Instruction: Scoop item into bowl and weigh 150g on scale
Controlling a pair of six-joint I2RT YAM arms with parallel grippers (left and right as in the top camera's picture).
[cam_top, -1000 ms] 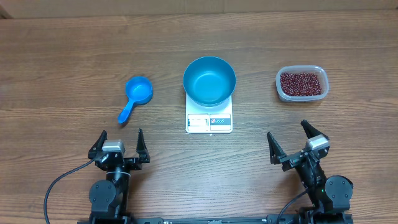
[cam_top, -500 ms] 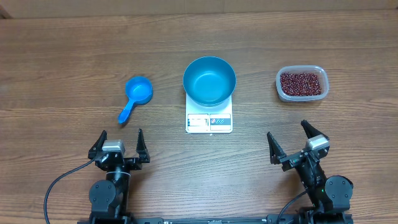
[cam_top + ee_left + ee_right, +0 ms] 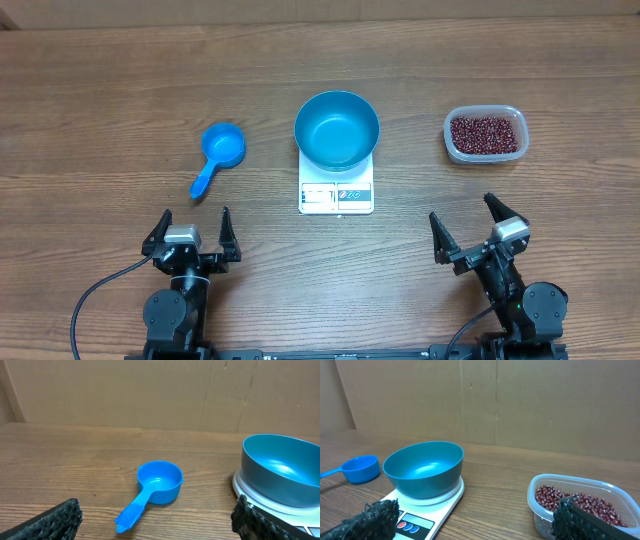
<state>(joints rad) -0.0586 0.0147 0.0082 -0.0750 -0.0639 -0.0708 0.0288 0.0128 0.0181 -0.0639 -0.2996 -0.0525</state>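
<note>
While both arms sat folded low at the near edge of the worktop point(image 3: 100, 90), we saw neither one reaching out over the task things.

Left arm: base at near left, wrist level, left gripper point(image 3: 193, 220) pointing straight toward the far side. Jaws were spread wide, with nothing between them and nothing touched. In its wrist view the black fingers point(image 3: 52, 521) sat at the bottom corners with the blue scoop on the wood beyond them.

Right arm: same folded pose at near right, angled a little toward the centre. The right gripper point(image 3: 461, 210) was also spread wide, holding nothing and touching nothing. Its fingers point(image 3: 367, 520) framed the lower corners of its wrist view.

Things:
- The scale point(image 3: 336, 195) sat mid-worktop, between the two arms and farther out, with its display edge facing the arms.
- The bowl point(image 3: 336, 130) stood upright on the scale's platform, covering most of it, its smooth inside showing.
- The beans point(image 3: 485, 134) were heaped in a clear tub point(image 3: 450, 150) to the right of the scale, well apart from it and out ahead of the right gripper.
- A blue scoop point(image 3: 222, 147) lay left of the scale, cup up, with its handle pointing toward the near left, out ahead of the left gripper and apart from it.

A cardboard wall point(image 3: 150, 390) stood behind the worktop.
</note>
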